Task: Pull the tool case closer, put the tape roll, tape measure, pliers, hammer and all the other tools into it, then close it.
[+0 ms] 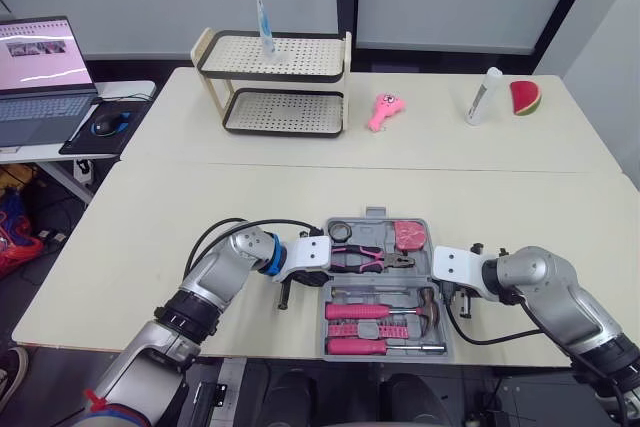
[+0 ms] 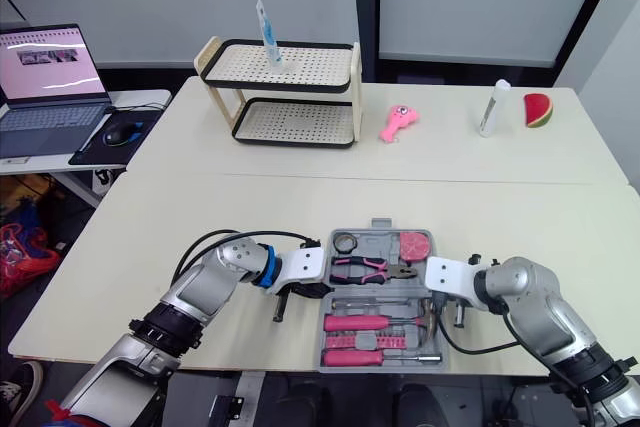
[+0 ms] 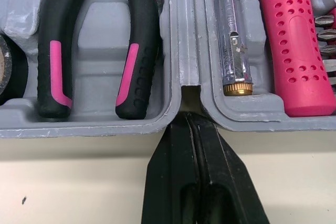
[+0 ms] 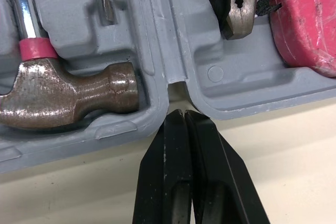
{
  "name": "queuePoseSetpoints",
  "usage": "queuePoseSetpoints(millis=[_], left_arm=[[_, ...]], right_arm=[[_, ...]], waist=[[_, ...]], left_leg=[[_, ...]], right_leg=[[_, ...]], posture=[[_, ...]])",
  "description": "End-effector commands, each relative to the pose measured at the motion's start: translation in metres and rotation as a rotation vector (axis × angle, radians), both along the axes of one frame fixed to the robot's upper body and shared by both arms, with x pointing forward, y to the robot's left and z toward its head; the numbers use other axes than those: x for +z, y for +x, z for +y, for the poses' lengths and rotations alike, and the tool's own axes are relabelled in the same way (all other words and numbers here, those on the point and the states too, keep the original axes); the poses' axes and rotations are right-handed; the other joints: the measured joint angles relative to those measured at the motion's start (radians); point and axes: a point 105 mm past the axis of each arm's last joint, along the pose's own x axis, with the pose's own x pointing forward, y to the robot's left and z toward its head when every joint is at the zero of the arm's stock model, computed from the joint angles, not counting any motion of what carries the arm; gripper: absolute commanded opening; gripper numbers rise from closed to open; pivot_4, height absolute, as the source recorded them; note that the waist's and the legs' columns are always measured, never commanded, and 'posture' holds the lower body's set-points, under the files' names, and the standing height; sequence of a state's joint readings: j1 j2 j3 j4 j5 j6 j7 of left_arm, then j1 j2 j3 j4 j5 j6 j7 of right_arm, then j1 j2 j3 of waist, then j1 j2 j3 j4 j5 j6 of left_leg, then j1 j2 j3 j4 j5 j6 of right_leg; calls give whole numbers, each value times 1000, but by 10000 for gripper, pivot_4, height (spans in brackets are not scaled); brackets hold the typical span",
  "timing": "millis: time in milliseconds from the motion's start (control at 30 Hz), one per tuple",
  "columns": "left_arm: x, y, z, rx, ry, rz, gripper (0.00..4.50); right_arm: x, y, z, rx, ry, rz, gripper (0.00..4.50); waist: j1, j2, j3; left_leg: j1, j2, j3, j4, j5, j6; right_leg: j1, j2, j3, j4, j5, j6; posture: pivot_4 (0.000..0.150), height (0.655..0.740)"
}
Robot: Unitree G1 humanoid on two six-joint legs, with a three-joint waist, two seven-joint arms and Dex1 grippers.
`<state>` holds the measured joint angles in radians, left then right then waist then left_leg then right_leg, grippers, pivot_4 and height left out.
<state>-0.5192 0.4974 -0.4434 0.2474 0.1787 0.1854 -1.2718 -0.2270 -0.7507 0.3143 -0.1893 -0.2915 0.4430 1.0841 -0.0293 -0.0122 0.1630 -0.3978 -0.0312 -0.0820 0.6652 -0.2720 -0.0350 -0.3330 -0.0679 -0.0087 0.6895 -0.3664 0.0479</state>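
Lower centre of the frame, near the front edge of the tabletop (image 1: 150, 247): tool case (image 1: 419, 270), grey, lying open flat, its hinge line running across the frame between the two halves.

1. Left jaws: pressed together, holding nothing, tip set at the hinge notch on the case's left side. Likely purpose: to steady or nudge the case, not to grasp.
2. Tape roll (image 1: 341, 230): black, seated in the upper-left pocket of the far half.
3. Pliers (image 3: 94, 51): pink and black grips, bedded in their moulded recess, centre of the far half.
4. Tape measure (image 4: 307, 22): pink, in the upper-right pocket, just beside the pliers' nose.
5. Screwdriver (image 3: 294, 40): pink handle, lying in the near half, with further pink-handled tools alongside.
6. Hammer (image 4: 63, 95): head at the right end of the near half, snug against the case wall.
7. Right jaws: pressed together, empty, tip at the hinge notch on the case's right side, mirroring the left.

Status, as judged: no loose tools show on the tabletop around the case; packing appears complete. Closing remains; one half must fold over the other.
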Motion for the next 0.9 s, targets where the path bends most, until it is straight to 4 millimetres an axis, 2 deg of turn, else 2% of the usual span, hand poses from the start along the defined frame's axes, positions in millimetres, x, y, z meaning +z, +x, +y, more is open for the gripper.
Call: queuePoseSetpoints(millis=[33,667,900], left_arm=[[-2,-3,-24,-47,-33,-22,0],[-4,-2,-27,-52,-35,-25,0],[-3,5,-16,-10,-22,-46,0]], right_arm=[[13,-7,30,117,81,-26,91],[11,-10,26,108,67,-20,91],[10,-6,10,72,42,-18,91]], waist=[[0,0,0],[3,1,-3],[4,1,-3]], left_leg=[[0,0,0,0,0,0],[0,-2,-1,0,0,0],[0,-2,-1,0,0,0]], right_leg=[[0,0,0,0,0,0],[1,-2,0,0,0,0],[1,-2,0,0,0,0]], posture=[[1500,7400],[1500,7400],[1500,7400]])
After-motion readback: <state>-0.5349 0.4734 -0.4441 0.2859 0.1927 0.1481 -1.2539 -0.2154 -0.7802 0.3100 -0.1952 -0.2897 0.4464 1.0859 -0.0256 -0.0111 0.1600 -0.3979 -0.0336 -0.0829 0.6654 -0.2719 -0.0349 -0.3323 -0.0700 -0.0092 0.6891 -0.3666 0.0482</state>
